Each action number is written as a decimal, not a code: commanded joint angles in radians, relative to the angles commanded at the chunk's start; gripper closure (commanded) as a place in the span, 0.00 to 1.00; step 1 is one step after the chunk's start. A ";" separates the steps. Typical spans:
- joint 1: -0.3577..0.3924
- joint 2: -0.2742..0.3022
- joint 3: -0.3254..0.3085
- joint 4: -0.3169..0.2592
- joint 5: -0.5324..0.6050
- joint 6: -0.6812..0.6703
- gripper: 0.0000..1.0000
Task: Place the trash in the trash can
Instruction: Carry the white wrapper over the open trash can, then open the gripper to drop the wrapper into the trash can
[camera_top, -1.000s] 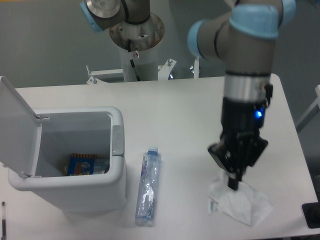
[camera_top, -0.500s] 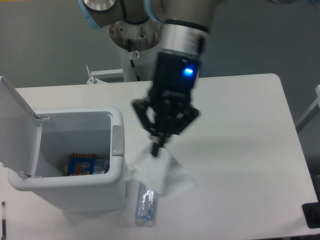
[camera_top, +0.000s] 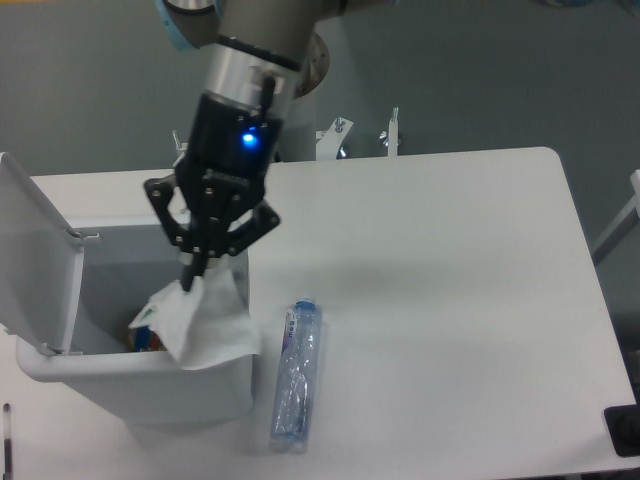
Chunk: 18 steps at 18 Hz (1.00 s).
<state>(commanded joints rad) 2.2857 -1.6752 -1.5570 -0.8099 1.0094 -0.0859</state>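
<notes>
My gripper (camera_top: 189, 275) hangs over the open trash can (camera_top: 232, 385), shut on the crumpled white wrapper (camera_top: 203, 320). The wrapper dangles from the fingertips over the can's opening and partly drapes across its front right rim. The crushed clear plastic bottle (camera_top: 297, 374) with its blue cap lies lengthwise on the table just right of the can. The can's flip lid (camera_top: 35, 245) stands raised at the left. A blue and orange packet (camera_top: 143, 338) shows inside the can, mostly hidden by the wrapper.
The arm's base column (camera_top: 300, 120) and a metal bracket (camera_top: 350, 135) stand at the table's far edge. A dark object (camera_top: 624, 432) sits at the table's front right corner. A thin dark pen-like item (camera_top: 6, 440) lies at the front left edge.
The gripper lifted the white wrapper from the table's front right and carried it left, past the bottle, until it hangs over the open trash can. The bottle has not moved.
</notes>
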 joint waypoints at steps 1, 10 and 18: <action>-0.005 0.006 -0.011 0.002 0.002 0.000 0.88; -0.009 0.018 -0.040 0.002 0.005 0.068 0.02; 0.116 0.002 -0.015 0.006 0.031 0.080 0.00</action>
<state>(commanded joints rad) 2.4019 -1.6735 -1.5724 -0.8038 1.0400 -0.0062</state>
